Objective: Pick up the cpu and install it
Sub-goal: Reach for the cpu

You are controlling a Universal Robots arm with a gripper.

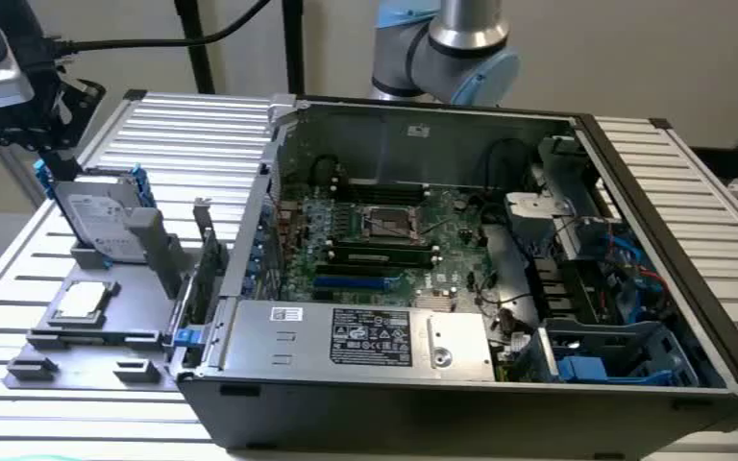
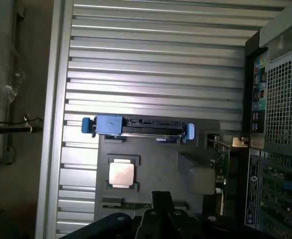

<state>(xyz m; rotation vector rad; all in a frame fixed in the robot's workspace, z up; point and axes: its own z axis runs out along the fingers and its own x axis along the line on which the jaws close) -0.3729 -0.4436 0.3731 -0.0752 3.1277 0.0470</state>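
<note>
Your hand [image 1: 55,154] hangs over the far corner of the desk [image 1: 189,125], at the exterior view's left, with its fingers pressed together and nothing between them. It sits just above the upright hard drive [image 1: 100,226]. In the wrist view, the hand [image 2: 162,201] looks down past its own dark tips at the grey tray [image 2: 196,149].

The cpu [image 1: 81,300] lies flat in its recess on that tray, on the near side of the hard drive and well apart from your hand. Its pale metal top [image 2: 121,174] faces up, untouched. The socket [image 1: 392,224] waits on the board inside the open case [image 1: 472,413], with the silver power supply [image 1: 369,336] between it and the case's near wall.

Several things could go wrong from here, as I judge it:
- **Closed fingers:** if they come down on the cpu as they are, they will press on its top instead of straddling it.
- **Hard drive:** its blue-edged frame stands close under your hand, so a low sideways path could clip it and knock it over onto the tray.
- **Poor grip:** the chip is thin and sunk in its recess, with little edge to grip. A shallow or off-centre pinch could let it tilt or drop.
- **Case wall:** it stands between the tray and the socket, so a low carry could strike it.
- **Seating:** a tilted or turned chip would not seat, and pressing it down could harm the socket.
</note>
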